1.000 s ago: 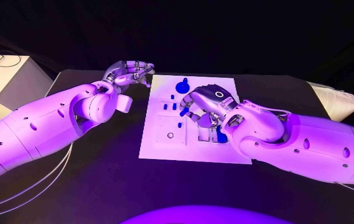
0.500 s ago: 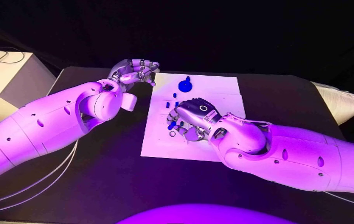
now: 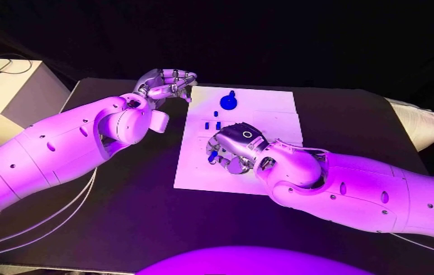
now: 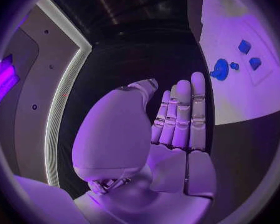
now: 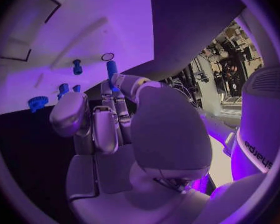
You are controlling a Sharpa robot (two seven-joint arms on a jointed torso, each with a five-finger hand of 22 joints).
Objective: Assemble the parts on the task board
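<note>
The task board [image 3: 271,108] lies mid-frame. Over its lower left, the right hand [image 3: 233,148] pinches a blue peg [image 5: 111,67] beside a round hole [image 5: 107,56]; I'd align it upright before pressing. Upper left, the left hand [image 3: 165,86] hovers partly open, empty. The blue gear [image 3: 227,102] and small pegs [image 3: 213,125] crowd nearby.

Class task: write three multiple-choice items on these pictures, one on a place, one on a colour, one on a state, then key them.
1. Where is the right hand?
A over the board
B off the table
C beside the left hand

2. What colour is the gear?
A red
B blue
C green

3. What is the right hand doing?
A lying flat and empty
B holding a blue peg
C gripping the gear

Key: 1 A, head view shows it above the white plate; 2 B, it is plainly blue; 3 B, right wrist view shows the peg at its fingertips.
</note>
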